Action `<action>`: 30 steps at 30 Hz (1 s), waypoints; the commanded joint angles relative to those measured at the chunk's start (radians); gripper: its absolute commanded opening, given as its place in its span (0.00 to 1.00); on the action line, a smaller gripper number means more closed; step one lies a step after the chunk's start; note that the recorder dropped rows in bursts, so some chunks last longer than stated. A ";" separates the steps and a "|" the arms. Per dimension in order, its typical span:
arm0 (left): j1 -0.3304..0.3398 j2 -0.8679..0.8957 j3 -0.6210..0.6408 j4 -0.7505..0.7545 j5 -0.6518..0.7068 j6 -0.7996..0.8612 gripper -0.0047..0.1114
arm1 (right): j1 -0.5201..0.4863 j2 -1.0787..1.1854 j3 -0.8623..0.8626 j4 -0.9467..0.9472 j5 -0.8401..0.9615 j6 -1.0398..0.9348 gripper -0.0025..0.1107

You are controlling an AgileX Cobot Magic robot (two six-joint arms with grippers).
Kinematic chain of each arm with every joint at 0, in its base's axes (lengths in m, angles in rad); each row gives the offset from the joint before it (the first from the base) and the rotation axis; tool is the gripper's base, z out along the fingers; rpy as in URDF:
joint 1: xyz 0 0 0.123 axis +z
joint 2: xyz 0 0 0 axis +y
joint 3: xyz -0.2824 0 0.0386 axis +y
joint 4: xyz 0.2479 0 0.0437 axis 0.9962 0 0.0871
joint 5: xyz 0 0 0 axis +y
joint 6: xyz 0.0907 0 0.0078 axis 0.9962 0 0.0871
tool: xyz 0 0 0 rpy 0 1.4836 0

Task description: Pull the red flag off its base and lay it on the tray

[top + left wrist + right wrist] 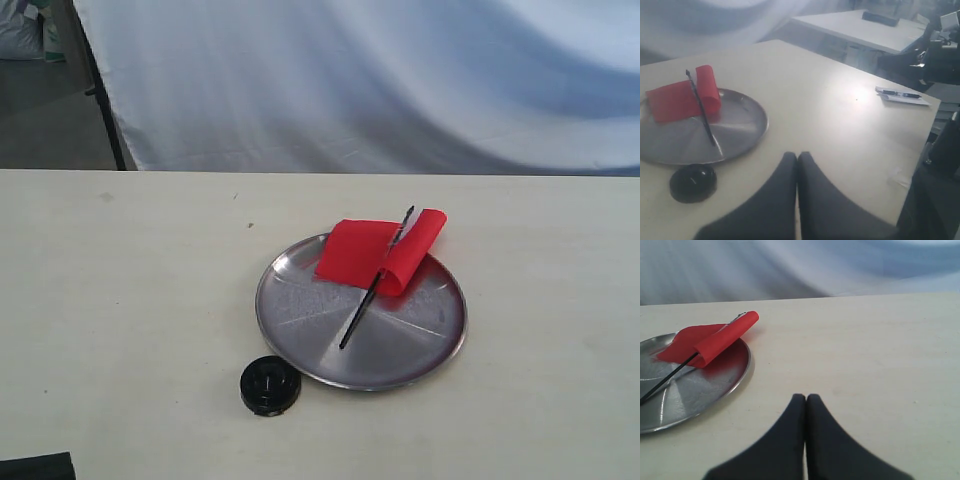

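Note:
The red flag (378, 250) lies on the silver tray (300, 320), its cloth folded over the far rim and its thin black pole pointing toward the tray's middle. Just off the tray's near left rim, the round black base (270, 385) rests on the table, with nothing in its hole. Only part of my left gripper appears in the exterior view. In the left wrist view my left gripper (797, 156) is shut and holds nothing, a short way from the base (693, 183) and the tray (740, 135). My right gripper (805, 397) is also shut and bare, beside the tray (700, 395) and flag (715, 342).
A white cloth backdrop (380, 80) hangs behind the pale table (120, 300). A paper with a pen (902, 95) lies near a table corner in the left wrist view, with another table and dark equipment beyond. Part of my dark left gripper shows at the exterior view's bottom left corner.

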State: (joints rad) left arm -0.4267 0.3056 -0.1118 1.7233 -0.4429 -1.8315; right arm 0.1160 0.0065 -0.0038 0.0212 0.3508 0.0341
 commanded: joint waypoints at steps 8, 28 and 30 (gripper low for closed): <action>-0.002 -0.005 0.112 -1.036 0.025 1.144 0.04 | -0.006 -0.007 0.004 0.003 -0.005 0.003 0.02; -0.002 -0.005 0.112 -1.311 0.320 1.259 0.04 | -0.006 -0.007 0.004 0.003 -0.001 0.003 0.02; -0.002 -0.005 0.112 -1.425 0.322 1.346 0.04 | -0.006 -0.007 0.004 0.003 -0.001 0.003 0.02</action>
State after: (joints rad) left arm -0.4267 0.3056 -0.0028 0.4315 -0.1349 -0.5616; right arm 0.1160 0.0065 -0.0038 0.0212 0.3508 0.0341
